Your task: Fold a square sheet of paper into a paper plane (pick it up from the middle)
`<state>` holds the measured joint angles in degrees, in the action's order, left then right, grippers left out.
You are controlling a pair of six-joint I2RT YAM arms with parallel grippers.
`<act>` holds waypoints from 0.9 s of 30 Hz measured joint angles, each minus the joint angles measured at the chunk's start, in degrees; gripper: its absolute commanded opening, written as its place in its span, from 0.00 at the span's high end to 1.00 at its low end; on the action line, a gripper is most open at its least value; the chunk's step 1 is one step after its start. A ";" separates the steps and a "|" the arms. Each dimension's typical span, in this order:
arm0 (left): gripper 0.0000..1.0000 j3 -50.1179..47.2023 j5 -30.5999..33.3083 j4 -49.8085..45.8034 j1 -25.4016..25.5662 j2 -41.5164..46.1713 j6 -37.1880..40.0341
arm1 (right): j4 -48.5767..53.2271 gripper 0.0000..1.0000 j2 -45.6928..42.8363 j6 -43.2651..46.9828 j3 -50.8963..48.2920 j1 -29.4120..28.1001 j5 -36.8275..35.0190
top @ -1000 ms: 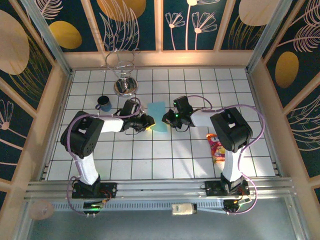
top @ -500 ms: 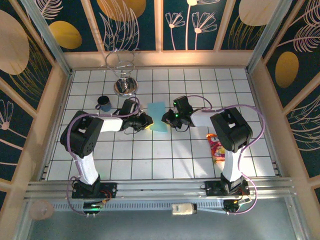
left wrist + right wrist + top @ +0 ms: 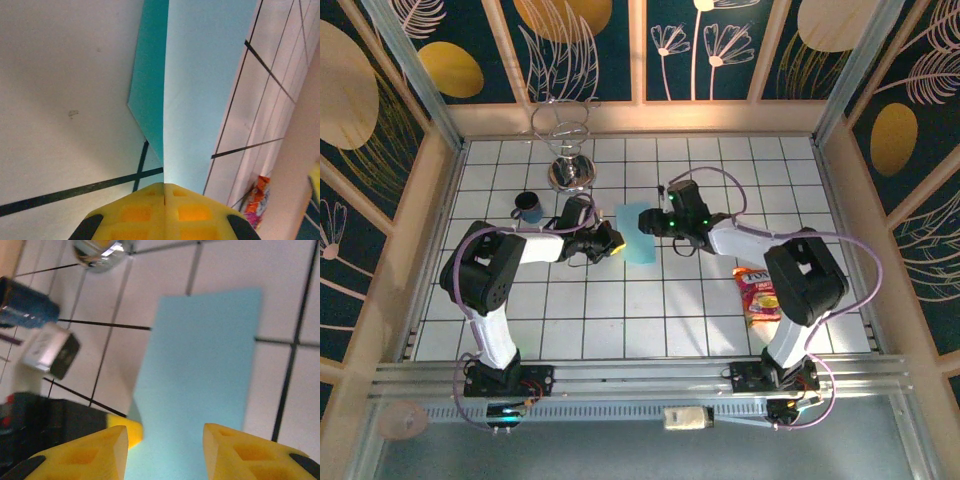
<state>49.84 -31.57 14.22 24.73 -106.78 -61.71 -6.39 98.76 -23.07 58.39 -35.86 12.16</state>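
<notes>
Sheet of paper (image 3: 634,240): light blue, folded to a rectangle, lying mid-table.
Left gripper (image 3: 164,192): fingers pressed together on the sheet's left edge.
Right gripper (image 3: 165,440): partly open, holding nothing, over the sheet's right edge.
Around: blue cup (image 3: 529,207) left of the sheet; metal stand (image 3: 567,170) beyond-left; snack packet (image 3: 757,295) right, nearer the arm bases.
Surface: white tiled table (image 3: 620,315), dark grid lines.
Room: dark-blue flowered walls (image 3: 390,60), wood-framed.

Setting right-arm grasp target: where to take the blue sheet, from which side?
Probably its free right edge, from the right: the left gripper pinches the left edge of the thin blue sheet, and the right gripper hangs open over it.
</notes>
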 measured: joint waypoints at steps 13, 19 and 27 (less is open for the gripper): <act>1.00 -1.09 -2.32 3.78 0.00 0.15 -8.07 | -13.81 0.42 -0.90 20.87 -12.94 -13.22 -9.40; 1.00 -1.09 -2.69 3.82 -0.09 0.15 -8.72 | -18.49 0.49 -0.87 25.35 -16.04 -13.38 -13.99; 1.00 -1.09 -3.10 3.80 -0.15 0.15 -8.90 | -23.37 0.44 1.33 32.39 -17.68 -14.40 -16.39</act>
<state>48.75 -34.68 18.02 24.58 -106.63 -70.61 -29.76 100.09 9.32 40.71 -50.26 -4.23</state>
